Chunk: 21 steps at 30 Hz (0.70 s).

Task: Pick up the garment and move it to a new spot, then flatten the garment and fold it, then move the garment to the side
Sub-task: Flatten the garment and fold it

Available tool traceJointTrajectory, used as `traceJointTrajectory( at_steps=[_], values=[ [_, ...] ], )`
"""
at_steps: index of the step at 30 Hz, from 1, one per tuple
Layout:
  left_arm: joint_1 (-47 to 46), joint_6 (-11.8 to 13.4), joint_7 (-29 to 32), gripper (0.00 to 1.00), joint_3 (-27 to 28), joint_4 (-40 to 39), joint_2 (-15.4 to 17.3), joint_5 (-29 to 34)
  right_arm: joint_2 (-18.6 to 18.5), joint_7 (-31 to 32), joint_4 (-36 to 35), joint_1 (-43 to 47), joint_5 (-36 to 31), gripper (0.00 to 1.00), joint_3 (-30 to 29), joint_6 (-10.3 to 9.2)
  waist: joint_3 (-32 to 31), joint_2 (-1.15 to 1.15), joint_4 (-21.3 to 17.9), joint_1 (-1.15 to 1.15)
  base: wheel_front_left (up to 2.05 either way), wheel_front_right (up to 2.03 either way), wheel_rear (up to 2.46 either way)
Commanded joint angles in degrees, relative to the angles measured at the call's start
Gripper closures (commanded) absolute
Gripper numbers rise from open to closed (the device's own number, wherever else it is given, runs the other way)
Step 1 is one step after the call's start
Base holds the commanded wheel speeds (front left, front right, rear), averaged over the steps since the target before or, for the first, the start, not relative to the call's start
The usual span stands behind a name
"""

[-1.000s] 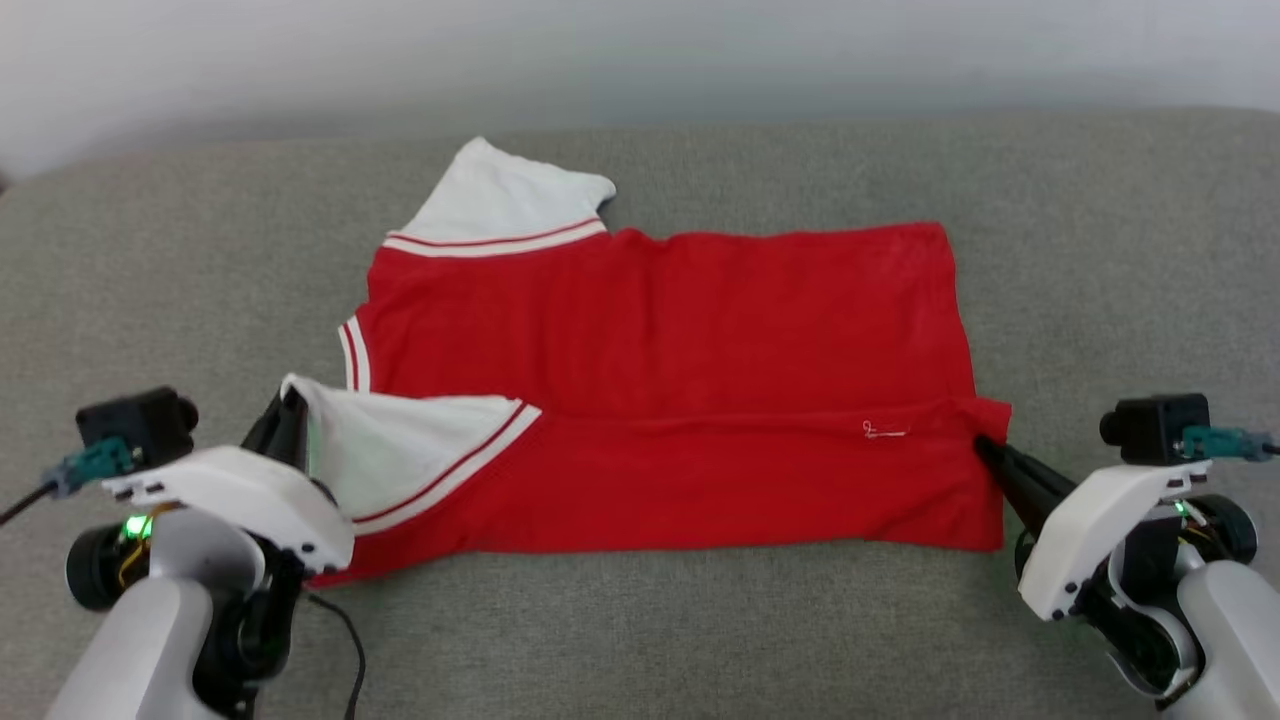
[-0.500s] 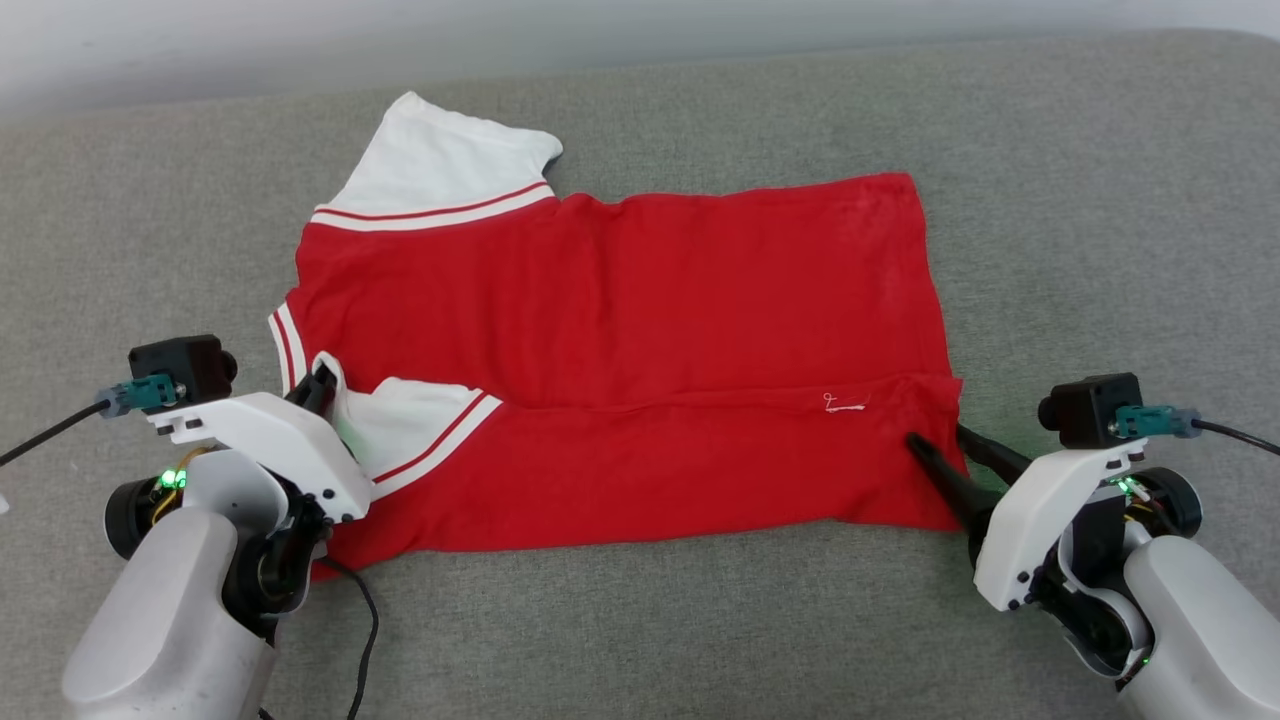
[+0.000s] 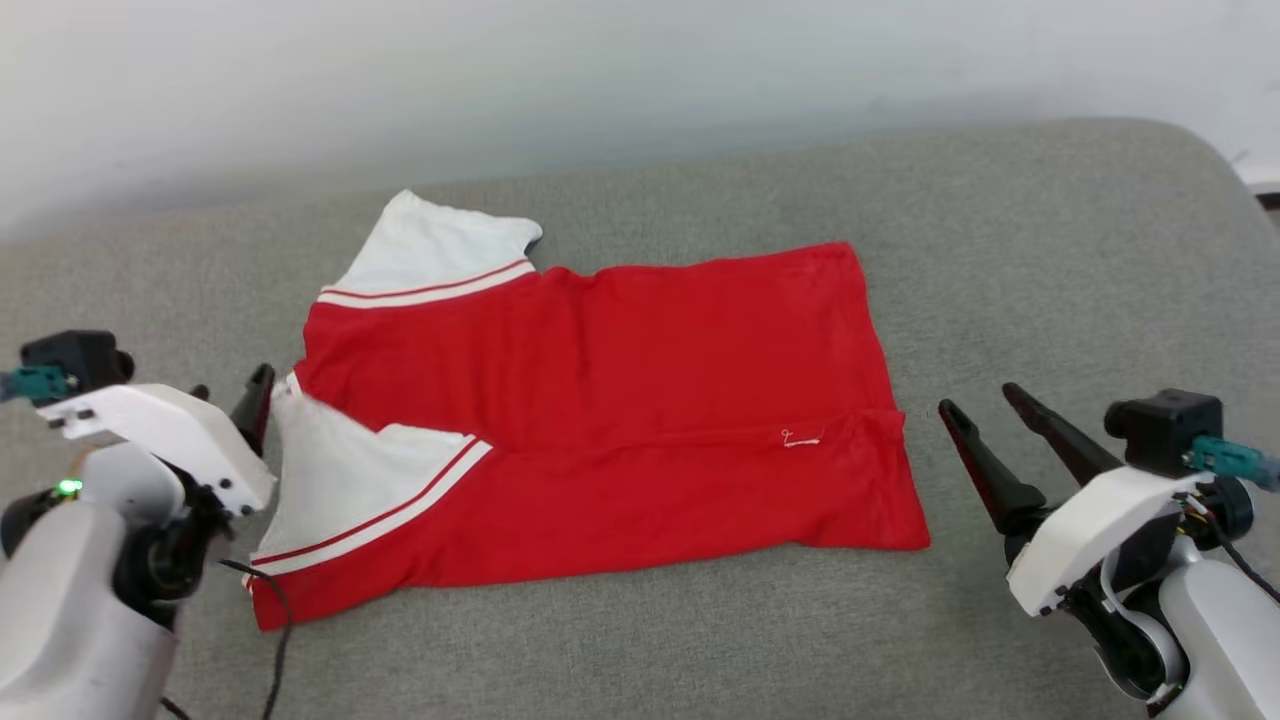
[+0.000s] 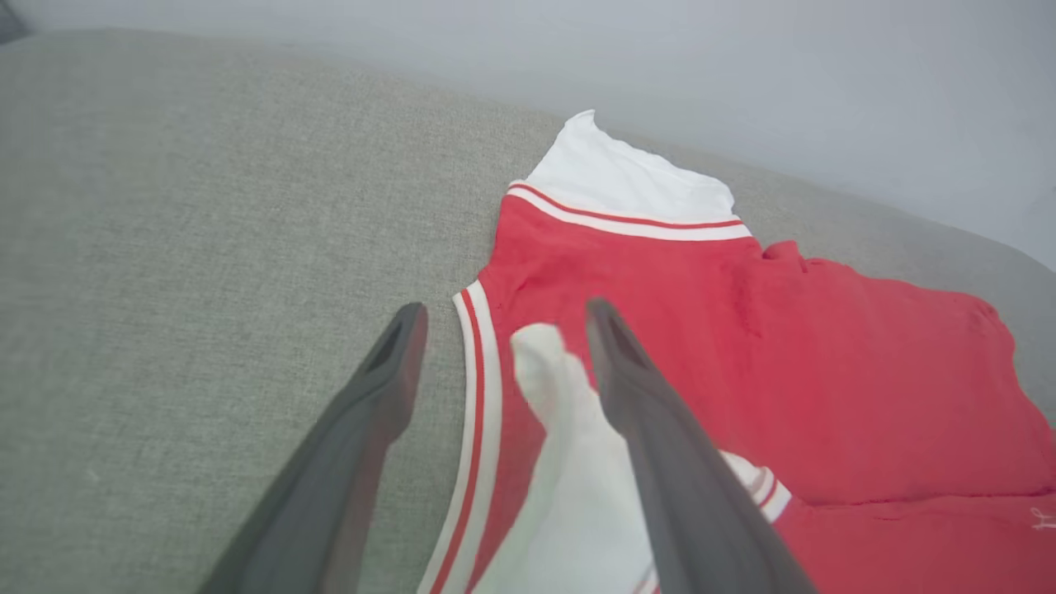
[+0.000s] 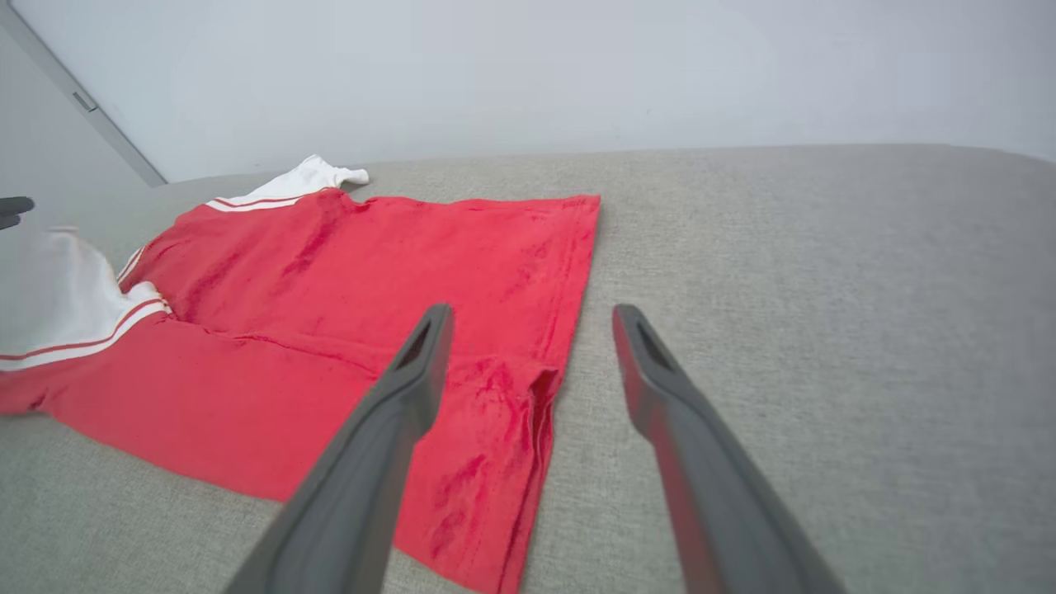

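Observation:
The garment (image 3: pixel 600 400) lies flat on the grey cushion (image 3: pixel 1050 260), its near edge folded up over the body, with one white sleeve at the back left and one at the front left. My left gripper (image 3: pixel 230 385) stands open at the garment's left edge, holding nothing. In the left wrist view, the gripper (image 4: pixel 503 312) straddles the striped collar trim of the garment (image 4: pixel 825 396), and the white sleeve tip sits loose beside one finger. My right gripper (image 3: pixel 978 400) is open just right of the hem. In the right wrist view, the gripper (image 5: pixel 532 318) hovers to the right of the corner of the garment (image 5: pixel 330 297).
A pale wall (image 3: pixel 640 80) runs behind the cushion. The cushion's rounded right end (image 3: pixel 1215 170) shows at the upper right. A black cable (image 3: pixel 275 640) hangs under my left arm, over the garment's near left corner. Bare grey fabric surrounds the garment.
Both grippers have opened and let go of the garment, the left off the white sleeve, the right off the hem corner. The right has drawn back clear. The head camera has shifted.

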Motion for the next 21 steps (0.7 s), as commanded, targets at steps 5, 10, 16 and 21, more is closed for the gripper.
traceJointTrajectory(
  at_steps=[5,10,16,21],
  values=[
    [2.3,1.3,8.7,0.00,-0.8,-5.0,5.3,-0.6,1.7,-0.4,-3.3,4.0,-4.0,0.00,-4.9,-0.04,-4.1,0.00,-1.2,0.00,0.00,0.00,0.00],
    [5.0,1.7,20.8,0.00,-3.5,-10.8,10.6,-1.5,3.5,1.5,-8.3,7.5,-7.4,0.00,-9.8,-0.04,-5.2,0.00,-1.5,0.00,0.00,0.00,0.00],
    [7.8,4.3,31.4,0.00,-5.8,-15.2,13.9,-2.9,6.1,4.0,-14.9,10.8,-10.3,0.00,-14.0,-0.04,-3.8,0.00,-1.5,0.00,0.00,0.00,0.00],
    [8.6,6.3,34.6,0.00,-7.0,-15.3,13.5,-3.3,7.9,5.3,-18.4,11.4,-11.5,0.00,-15.2,-0.04,-0.6,0.00,-2.1,0.00,0.00,0.00,0.00]
  ],
)
